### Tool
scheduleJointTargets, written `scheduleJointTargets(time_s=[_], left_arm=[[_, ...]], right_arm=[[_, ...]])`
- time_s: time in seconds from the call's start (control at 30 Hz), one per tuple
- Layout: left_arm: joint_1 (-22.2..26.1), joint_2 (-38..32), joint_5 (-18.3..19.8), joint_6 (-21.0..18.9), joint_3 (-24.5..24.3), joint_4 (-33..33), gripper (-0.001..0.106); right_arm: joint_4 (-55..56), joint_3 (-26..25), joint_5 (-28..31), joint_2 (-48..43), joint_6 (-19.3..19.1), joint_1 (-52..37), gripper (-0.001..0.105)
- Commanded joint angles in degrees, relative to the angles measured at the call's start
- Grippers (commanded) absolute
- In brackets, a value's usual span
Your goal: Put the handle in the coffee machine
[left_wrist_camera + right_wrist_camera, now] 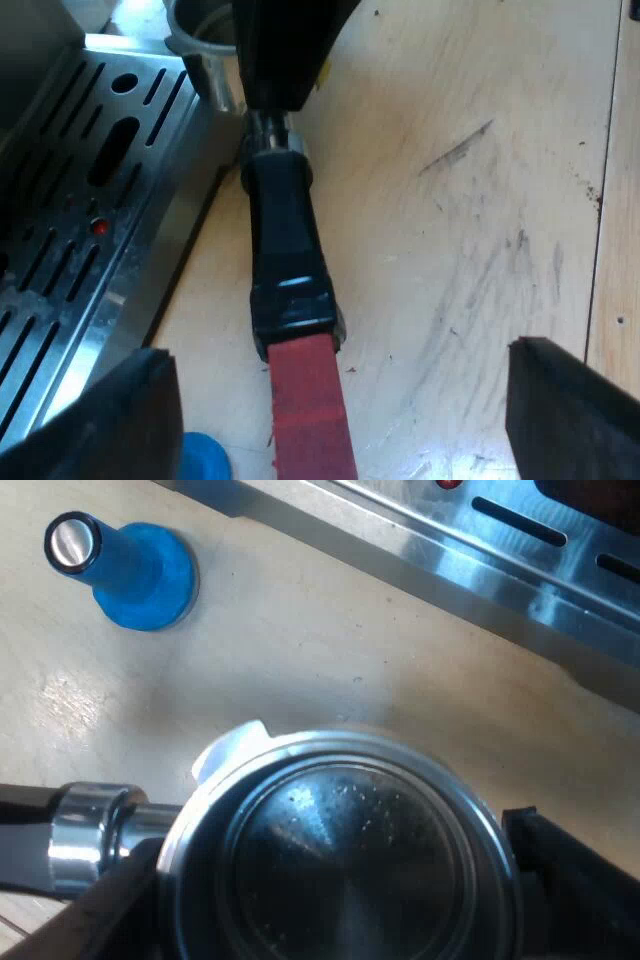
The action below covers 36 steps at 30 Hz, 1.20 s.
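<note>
The metal holder (340,830) has its round basket between the fingers of my right gripper (335,890), which is shut on the basket's sides. Its dark handle (285,230) runs away from the basket and ends in red (310,410). My left gripper (335,365) is open, its two fingers spread wide either side of the red end and touching nothing. The dark body of my right gripper (290,50) hangs over the basket's neck. The espresso machine's slotted drip tray (90,200) lies close beside the basket.
A blue tamper (135,565) with a metal top stands on the wooden table (470,200) near the tray's edge (500,570). Its blue base (205,455) also sits beside my left finger. Bare scratched wood stretches away from the handle.
</note>
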Motion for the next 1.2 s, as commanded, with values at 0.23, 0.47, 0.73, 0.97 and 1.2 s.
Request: scheduleJointTargets(time_s=[0.23,0.47,0.73,0.97,1.2], left_arm=[[-0.06,0.18,-0.51,-0.17,4.93,-4.90,0.069],[-0.06,0.18,-2.01,-0.17,7.87,-11.01,0.069],[-0.06,3.99,-0.34,-0.23,8.74,-11.43,0.069],[-0.06,5.91,0.90,-0.23,10.81,-15.32,0.069],[-0.06,9.40,2.62,-2.59,11.30,-17.59,0.069]], right_arm=[[-0.47,-0.94,-0.56,-1.08,1.00,-0.26,0.000],[-0.47,-0.94,-2.33,-1.08,1.00,-0.26,0.000],[-0.47,-0.94,-2.32,-1.08,1.00,-0.26,0.000],[-0.47,-0.94,-2.32,-1.08,1.00,-0.26,0.000],[-0.47,-0.94,-2.32,-1.08,1.00,-0.26,0.000]])
